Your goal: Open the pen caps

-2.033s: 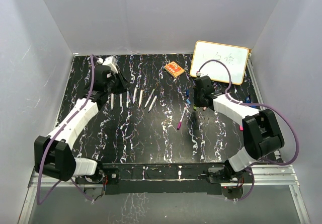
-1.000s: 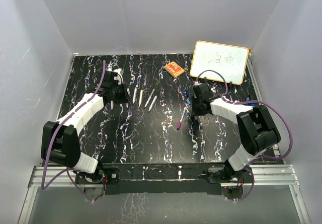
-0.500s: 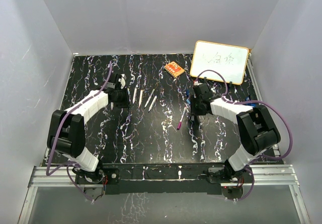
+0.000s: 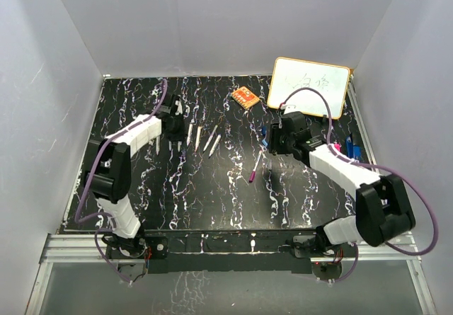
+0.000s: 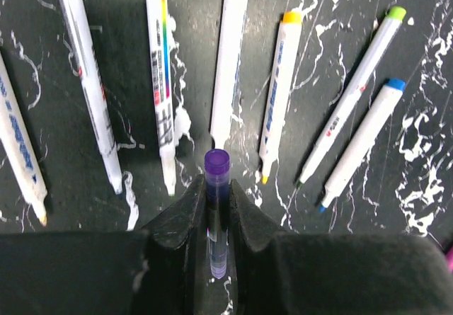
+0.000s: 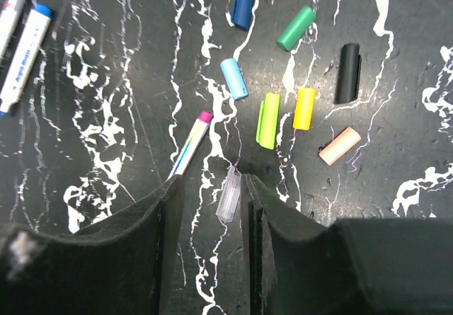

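Left gripper [image 5: 216, 187] pinching pen [image 5: 216, 163] perhaps, marbled tabletop [image 5: 425, 216]

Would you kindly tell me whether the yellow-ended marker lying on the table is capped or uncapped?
Uncapped: the yellow-ended marker lies with its narrow yellow nib bare, and a loose yellow cap lies apart from it.

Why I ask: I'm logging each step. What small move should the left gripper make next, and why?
Probably lower the left gripper and open it, laying the purple-ended pen beside the row of pens. It is shut on that pen just short of the row, where several pens lie with bare tips. The right gripper stands open around a clear cap, so this pen looks uncapped, though its tip is hidden.
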Available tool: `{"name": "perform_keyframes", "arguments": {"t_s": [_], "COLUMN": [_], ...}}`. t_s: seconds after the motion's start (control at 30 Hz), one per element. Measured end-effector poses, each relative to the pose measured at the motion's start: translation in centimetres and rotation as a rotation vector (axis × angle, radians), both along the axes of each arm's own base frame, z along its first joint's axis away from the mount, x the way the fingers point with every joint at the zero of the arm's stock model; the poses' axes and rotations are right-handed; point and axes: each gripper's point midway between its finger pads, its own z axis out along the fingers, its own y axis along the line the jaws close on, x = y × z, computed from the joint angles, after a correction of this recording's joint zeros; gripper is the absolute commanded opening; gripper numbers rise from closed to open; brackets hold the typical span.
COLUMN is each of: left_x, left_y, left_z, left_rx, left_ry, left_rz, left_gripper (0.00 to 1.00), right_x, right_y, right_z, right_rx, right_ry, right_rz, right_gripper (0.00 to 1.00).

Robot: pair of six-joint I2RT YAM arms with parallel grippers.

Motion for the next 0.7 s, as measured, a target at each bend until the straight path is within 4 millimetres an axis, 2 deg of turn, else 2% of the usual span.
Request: {"name": "perform_keyframes", "arguments": {"t_s": [0.13, 0.27, 0.7], "left_x": [1.4, 2.5, 5.1], "left_y": [0.0, 0.1, 0.1], "left_z": [-1.1, -1.8, -2.2], "left_rx": [0.031, 0.061, 0.110], "left_ry": [0.012, 0.021, 0.021], "left_rz": [-0.001, -0.003, -0.021], "left_gripper": [0.00, 0.00, 0.00], "right_x": [0.1, 0.3, -0.1], "right_y": [-0.1, -0.1, -0.4], "right_z": [2.1, 3.4, 2.9], "right_rx": [0.021, 0.030, 0.020], "right_ry": [-0.066, -0.108, -0.101], "right_rz": [-0.002, -0.005, -0.004], "right_gripper": [0.38, 0.39, 0.39]}}
